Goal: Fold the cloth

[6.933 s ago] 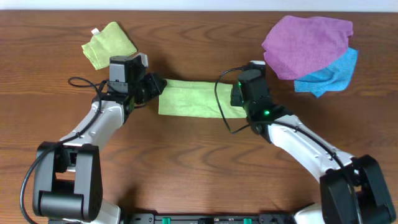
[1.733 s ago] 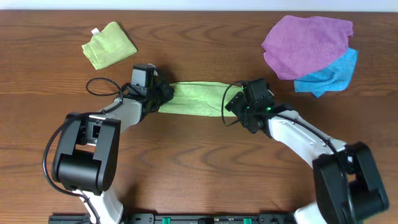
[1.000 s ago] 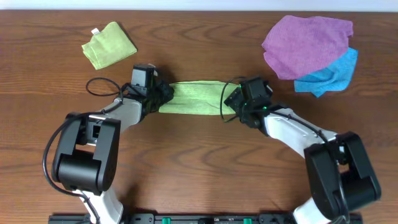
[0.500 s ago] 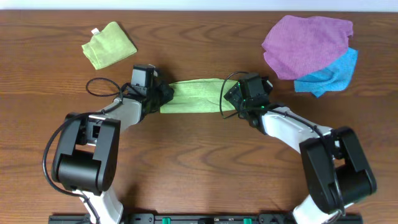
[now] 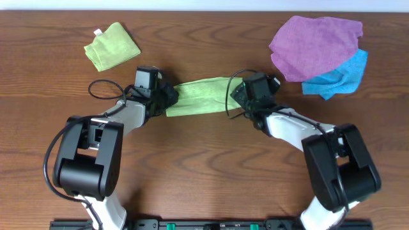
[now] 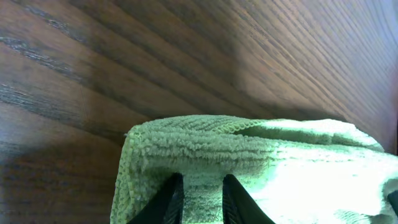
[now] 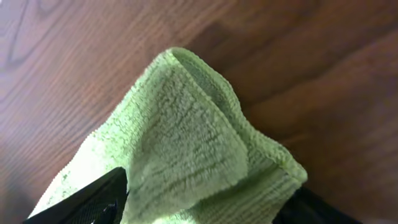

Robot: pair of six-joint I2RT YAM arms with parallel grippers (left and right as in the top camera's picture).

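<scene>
Running left to right, the cloth (image 5: 201, 97) slants away rightward.

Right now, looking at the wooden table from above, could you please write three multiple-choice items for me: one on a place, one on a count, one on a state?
1. Where does the small folded lime-green microfibre cloth lie?
A. far-left part of the wooden table
B. the middle
C. the near edge

2. How many cloths does the overhead view show?
A. two
B. four
C. six

3. The long lime-green cloth between the left gripper and the right gripper is:
A. spread as a full square
B. balled up
C. folded into a strip

Answers:
1. A, it sits far left, apart from both arms.
2. B, two lime-green, one purple cloth, one blue cloth.
3. C, a narrow band with doubled edges.
</scene>
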